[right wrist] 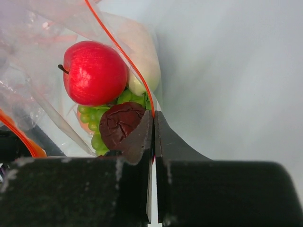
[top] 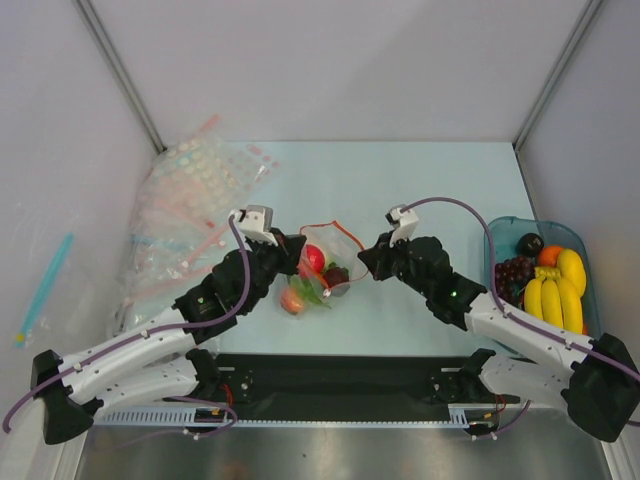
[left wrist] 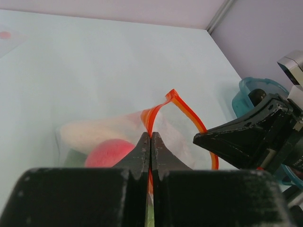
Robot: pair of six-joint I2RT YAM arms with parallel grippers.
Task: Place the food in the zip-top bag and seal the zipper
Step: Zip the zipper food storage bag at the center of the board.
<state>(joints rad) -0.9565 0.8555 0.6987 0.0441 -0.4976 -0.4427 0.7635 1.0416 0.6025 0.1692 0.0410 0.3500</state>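
The clear zip-top bag (top: 322, 268) lies at mid-table between my two grippers. Inside it I see a red apple (right wrist: 94, 72), green grapes (right wrist: 97, 119), a dark red wrinkled piece (right wrist: 120, 124) and a pale whitish piece (right wrist: 141, 52). An orange-pink piece (top: 293, 299) shows at the bag's lower left. My left gripper (left wrist: 150, 138) is shut on the red-orange zipper (left wrist: 185, 109) at the bag's left end. My right gripper (right wrist: 154, 116) is shut on the zipper (right wrist: 124, 53) at the right end. The zipper arches open between them.
A heap of dotted clear bags with pink strips (top: 190, 200) lies at the back left. A teal tray (top: 505, 232) at the right holds yellow bananas (top: 560, 298), a purple grape bunch (top: 513, 272) and an orange. A teal stick (top: 42, 288) lies far left.
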